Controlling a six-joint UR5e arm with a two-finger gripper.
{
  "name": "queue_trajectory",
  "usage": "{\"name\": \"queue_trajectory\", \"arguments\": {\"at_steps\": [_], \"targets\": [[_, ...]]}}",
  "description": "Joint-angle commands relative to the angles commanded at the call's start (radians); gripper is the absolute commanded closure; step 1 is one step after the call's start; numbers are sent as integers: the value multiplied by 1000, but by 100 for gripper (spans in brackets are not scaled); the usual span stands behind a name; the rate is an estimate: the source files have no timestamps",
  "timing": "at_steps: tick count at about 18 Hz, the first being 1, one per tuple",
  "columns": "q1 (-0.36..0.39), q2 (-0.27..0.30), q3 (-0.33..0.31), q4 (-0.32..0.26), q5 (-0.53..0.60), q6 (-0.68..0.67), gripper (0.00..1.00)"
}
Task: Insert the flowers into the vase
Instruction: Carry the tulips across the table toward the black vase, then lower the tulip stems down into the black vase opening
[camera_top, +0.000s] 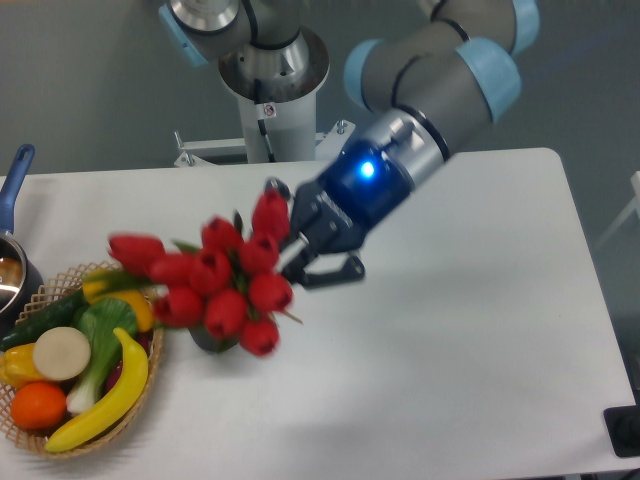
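My gripper (305, 250) is shut on the stems of the flowers (215, 275), a bunch of red tulip buds with green leaves, held in the air left of the fingers and blurred by motion. The buds spread out over the vase (205, 338), a dark grey cylinder that shows only as a small patch under the bunch. Its mouth is hidden behind the buds. The stems are hidden between the fingers.
A woven wicker basket (150, 365) with toy vegetables and fruit stands at the left, just beside the vase. A pot with a blue handle (14, 180) sits at the far left edge. The robot's base column (270, 95) rises at the back.
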Motion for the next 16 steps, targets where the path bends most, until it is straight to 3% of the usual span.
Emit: {"name": "queue_trajectory", "arguments": {"at_steps": [8, 16], "targets": [[-15, 130, -195, 0, -64, 110, 93], [-18, 150, -281, 0, -66, 187, 90]]}}
